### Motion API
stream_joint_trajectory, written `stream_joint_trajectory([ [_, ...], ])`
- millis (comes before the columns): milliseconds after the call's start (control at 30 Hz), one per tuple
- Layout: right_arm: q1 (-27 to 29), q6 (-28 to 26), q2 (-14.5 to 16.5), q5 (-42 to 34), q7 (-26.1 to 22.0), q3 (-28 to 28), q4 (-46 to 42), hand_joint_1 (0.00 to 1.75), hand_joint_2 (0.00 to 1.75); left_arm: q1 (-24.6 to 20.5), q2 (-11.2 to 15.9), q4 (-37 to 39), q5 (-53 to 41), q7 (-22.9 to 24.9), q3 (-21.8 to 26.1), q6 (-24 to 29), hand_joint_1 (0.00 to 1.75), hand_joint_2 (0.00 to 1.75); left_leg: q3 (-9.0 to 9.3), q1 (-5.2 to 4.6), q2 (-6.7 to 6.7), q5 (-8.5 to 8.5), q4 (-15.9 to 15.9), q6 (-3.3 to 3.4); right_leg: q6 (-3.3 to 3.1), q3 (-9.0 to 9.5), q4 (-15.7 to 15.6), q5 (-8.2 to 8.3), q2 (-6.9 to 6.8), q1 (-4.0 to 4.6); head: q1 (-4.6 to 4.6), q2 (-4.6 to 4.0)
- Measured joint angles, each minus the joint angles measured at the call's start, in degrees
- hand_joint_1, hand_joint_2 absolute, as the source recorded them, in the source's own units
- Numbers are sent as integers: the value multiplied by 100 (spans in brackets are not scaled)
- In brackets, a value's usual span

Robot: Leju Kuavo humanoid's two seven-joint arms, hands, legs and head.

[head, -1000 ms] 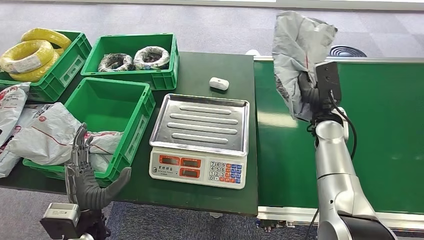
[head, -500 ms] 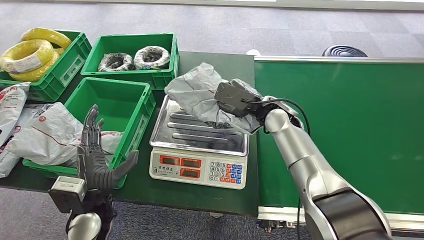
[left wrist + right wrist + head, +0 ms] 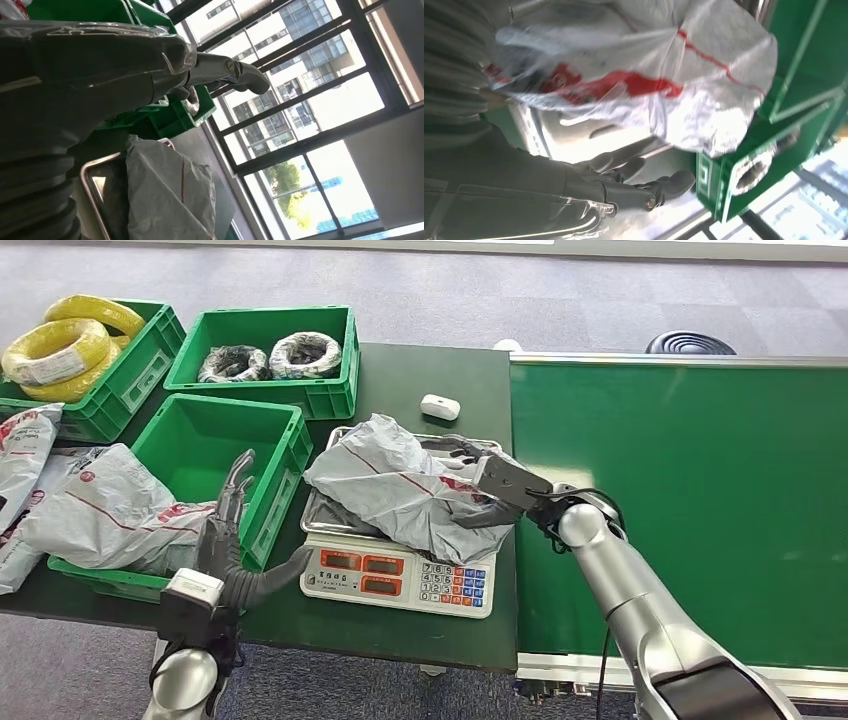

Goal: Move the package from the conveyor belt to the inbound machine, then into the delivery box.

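The grey poly-mailer package (image 3: pixel 400 490) lies across the steel tray of the weighing scale (image 3: pixel 400 575), which I take to be the inbound machine, so the first leg of the task looks done. It sits there to be weighed, and it overhangs the tray's left and front edges. The right robot hand (image 3: pixel 470 465) rests at the package's right end over the tray; its fingers are extended in the right wrist view, but whether any of them pinch the film I cannot tell. The left robot hand (image 3: pixel 235 540) hangs wide and empty beside the green delivery box (image 3: pixel 285 465) on the dark surface (image 3: pixel 420 375), probably placed to take the package next (the box already has another mailer draped over its left rim).

The package is crumpled, soft grey plastic with a thin red line and a red printed patch; it will likely sag when lifted.
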Motion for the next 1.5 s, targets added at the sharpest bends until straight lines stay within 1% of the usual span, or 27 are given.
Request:
stream_joint_trajectory([
  [133, 389, -223, -216, -695, -31, -511, -549, 0, 175, -412, 82, 510, -267, 94, -190, -158, 0, 175, 1, 1, -5, 0, 2, 0, 0, 0, 0, 0, -2, 0, 0, 0],
  [300, 1092, -297, -525, -1624, -141, -1401, -1500, 0, 175, -1166, 274, 1208, -416, 193, -462, -254, 0, 175, -3, 1, -19, 0, 3, 1, 0, 2, 0, 0, -13, 0, 0, 0],
  [433, 1784, -413, -742, -1865, -155, -2121, -2278, 0, 175, -1785, 442, 1741, -273, 339, -664, -310, 0, 175, -6, 1, -19, 0, 3, 1, 1, 1, 0, 0, -14, 0, 0, -1],
  [533, 2376, -549, -787, -1903, -111, -2587, -2796, 0, 175, -2158, 514, 2120, -173, 405, -806, -309, 0, 175, -7, 1, -22, 0, 3, 1, 1, -1, -1, 0, -14, 0, -1, 0],
  [633, 3057, -734, -717, -1847, -61, -2984, -3366, 0, 175, -2527, 532, 2542, -169, 554, -1006, -301, 0, 175, -11, 2, -25, 0, 2, 1, 1, -3, -1, -1, -16, 1, -1, 0],
  [767, 3867, -856, -446, -1881, -68, -3333, -4155, 0, 175, -3075, 447, 3269, -127, 841, -1285, -465, 0, 175, -13, 2, -19, 0, 1, 1, 1, -7, -1, -1, -15, 2, -1, 0],
  [833, 4145, -897, -255, -1918, -79, -3454, -4491, 0, 175, -3358, 324, 3727, -178, 1027, -1421, -569, 0, 175, -13, 2, -17, 0, 1, 1, 1, -7, -1, -1, -14, 2, -2, 0],
  [900, 4297, -926, -69, -1897, -80, -3522, -4713, 0, 175, -3620, 159, 4227, -283, 1175, -1561, -662, 0, 175, -12, 2, -11, 0, 1, 1, 1, -6, -1, -1, -12, 2, -2, 0],
  [1033, 4310, -932, 204, -1707, -42, -3553, -4852, 0, 175, -4021, -279, 5191, -467, 1369, -1833, -889, 0, 175, -12, 0, -6, 0, 2, 2, 2, -3, -1, 1, -10, -2, 0, 0],
  [1067, 4282, -932, 248, -1671, -33, -3553, -4854, 0, 175, -4074, -383, 5372, -496, 1403, -1888, -934, 4, 175, -12, -2, -6, 1, 3, 2, 2, -3, -1, 1, -10, -3, 0, 0],
  [1100, 4247, -923, 287, -1652, -26, -3552, -4853, 0, 175, -4117, -481, 5536, -515, 1435, -1936, -965, 14, 175, -12, -3, -7, 1, 4, 2, 2, -3, -1, 1, -10, -4, 0, 0],
  [1167, 4157, -822, 360, -1717, -15, -3551, -4839, 0, 175, -4194, -676, 5842, -538, 1515, -2025, -1041, 94, 175, -13, -5, -9, 0, 5, 2, 3, -3, -1, 1, -10, -4, -1, 0],
  [1200, 4100, -721, 396, -1806, -12, -3550, -4824, 0, 175, -4229, -776, 5997, -538, 1551, -2066, -1087, 131, 175, -13, -5, -11, 0, 5, 2, 3, -3, -1, 1, -11, -4, -1, 0],
  [1233, 4040, -607, 429, -1920, -10, -3549, -4802, 0, 175, -4254, -874, 6138, -533, 1579, -2102, -1133, 164, 175, -13, -5, -12, 0, 5, 2, 3, -3, -1, 1, -11, -4, -2, 0],
  [1267, 3981, -508, 461, -2029, -12, -3547, -4775, 0, 175, -4269, -961, 6262, -527, 1596, -2129, -1171, 169, 175, -14, -5, -12, 0, 5, 2, 3, -3, -1, 1, -11, -4, -1, 0],
  [1367, 3837, -391, 525, -2190, -15, -3545, -4691, 0, 175, -4290, -1149, 6513, -495, 1607, -2176, -1187, 175, 175, -14, -4, -12, 0, 4, 2, 3, -3, -1, 1, -11, -3, -2, 0],
  [1500, 3704, -405, 591, -2182, 32, -3545, -4595, 0, 175, -4364, -1241, 6692, -361, 1557, -2177, -1044, 175, 175, -13, -3, -13, 1, 3, 2, 3, -2, -1, 1, -11, -1, -2, 0],
])
